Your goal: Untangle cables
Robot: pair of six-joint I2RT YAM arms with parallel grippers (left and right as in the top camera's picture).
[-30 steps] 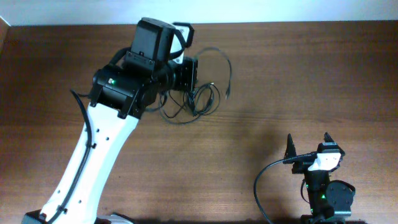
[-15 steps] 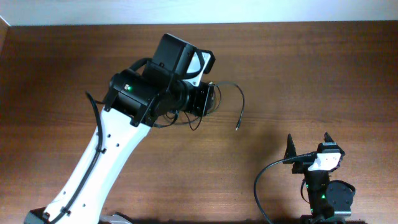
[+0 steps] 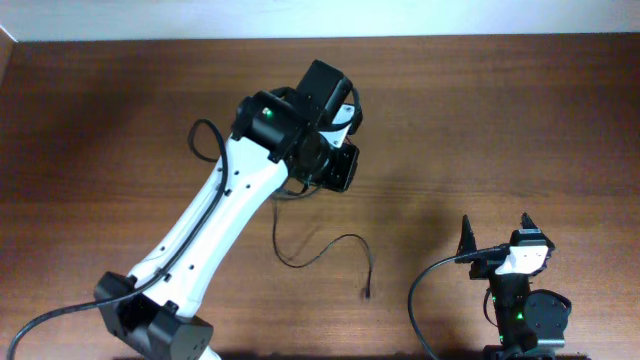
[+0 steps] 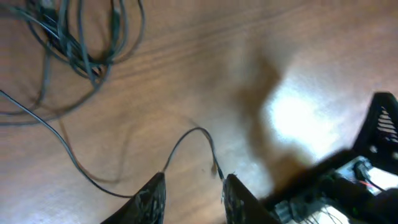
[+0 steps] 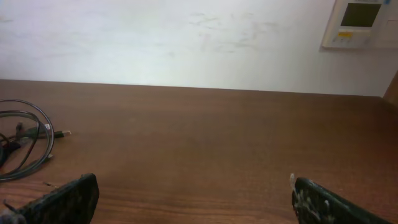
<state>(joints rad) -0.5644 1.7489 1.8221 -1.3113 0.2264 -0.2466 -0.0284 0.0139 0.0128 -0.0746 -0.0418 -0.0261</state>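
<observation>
partly tangled thin black cables [image 4: 87,61], looped bundle; one loose strand [image 3: 345,237], curved

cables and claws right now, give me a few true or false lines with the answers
1. The right claw is open and empty. True.
2. The left claw is clamped shut on a cable. False: its fingers stand apart, with bare table showing between them.
3. A single strand trails out from under the left arm toward the right arm. True.
4. The right arm is reaching over the bundle. False: it sits at the near right edge of the table, away from the bundle.
5. The table is white. False: it is brown wood.
</observation>
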